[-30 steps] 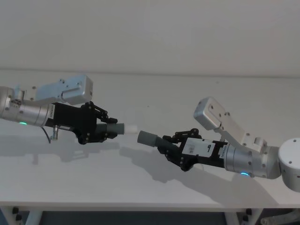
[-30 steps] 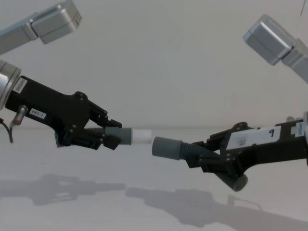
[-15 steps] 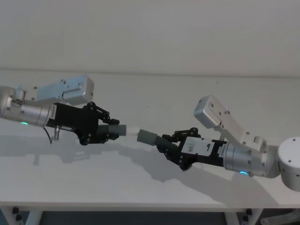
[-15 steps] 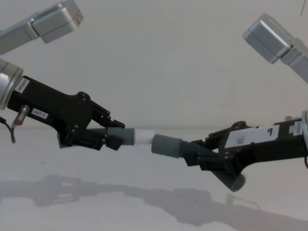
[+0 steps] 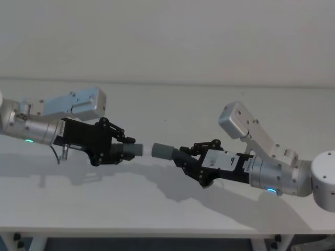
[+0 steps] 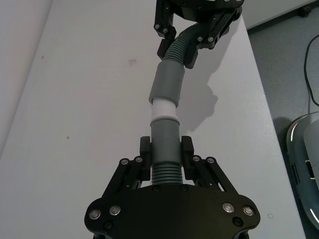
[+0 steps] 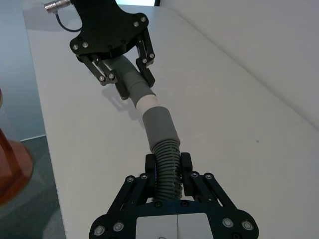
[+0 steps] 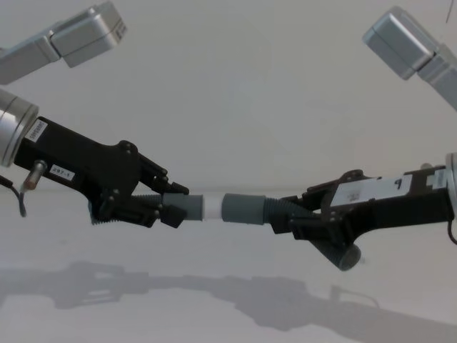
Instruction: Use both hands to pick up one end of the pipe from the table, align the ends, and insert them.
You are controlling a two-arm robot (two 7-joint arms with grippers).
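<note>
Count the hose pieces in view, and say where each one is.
2. The white-tipped hose piece is clamped in the left gripper; the cuffed hose piece is clamped in the right gripper. Both are held above the table, ends meeting.

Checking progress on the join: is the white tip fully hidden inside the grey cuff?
No, in the left wrist view a band of the white tip shows outside the grey cuff.

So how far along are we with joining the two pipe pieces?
Pickup looks done: the left gripper and right gripper each hold a ribbed piece above the table, jaws shut. In hand: the white tip meets the mouth of the grey cuff, roughly in line. Left: push it fully in; much of the tip shows.
</note>
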